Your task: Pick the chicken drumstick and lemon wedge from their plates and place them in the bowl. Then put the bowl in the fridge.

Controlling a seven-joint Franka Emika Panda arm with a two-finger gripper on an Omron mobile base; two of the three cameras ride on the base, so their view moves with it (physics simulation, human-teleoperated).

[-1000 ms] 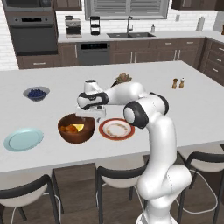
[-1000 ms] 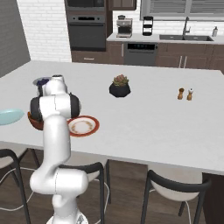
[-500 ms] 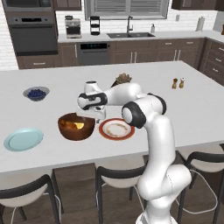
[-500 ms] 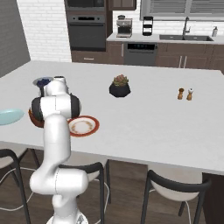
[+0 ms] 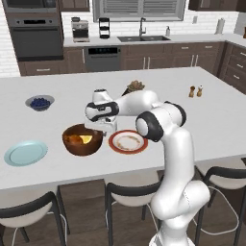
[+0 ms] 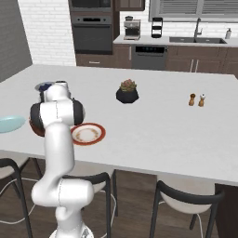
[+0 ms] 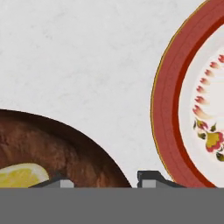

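Left base view: white arm reaches left across the pale island counter (image 5: 211,115), hand down at the far-right rim of the deep reddish-brown wooden bowl (image 5: 82,139). Inside the bowl, a small yellow lemon wedge (image 5: 86,139) lies beside an orange-brown chicken drumstick (image 5: 73,140); the two are touching or nearly so. Just right of the bowl, the round plate with red-brown rim and cream centre (image 5: 128,141) sits bare. Plain light blue plate (image 5: 26,153) is well apart to the left, also bare. Small grey bowl of blueberries (image 5: 40,102) stands farther back on the left; black pot with a plant (image 5: 136,86) shows behind the arm; two small shakers (image 5: 195,91) stand to the right.

Right base view: the arm's own links hide most of the wooden bowl (image 6: 33,128); a sliver of its rim shows. Red-rimmed plate (image 6: 88,134) is plain here, as is the potted plant (image 6: 127,91), and an edge of the blue plate (image 6: 10,123).

Hand view: the gripper (image 7: 103,180) has one dark fingertip (image 7: 151,177) outside the bowl wall (image 7: 52,146), over the counter strip between bowl and patterned plate (image 7: 175,96); the other tip sits inside by the lemon wedge (image 7: 22,176). Jaws straddle the bowl rim, wide open; they do not pinch the wall
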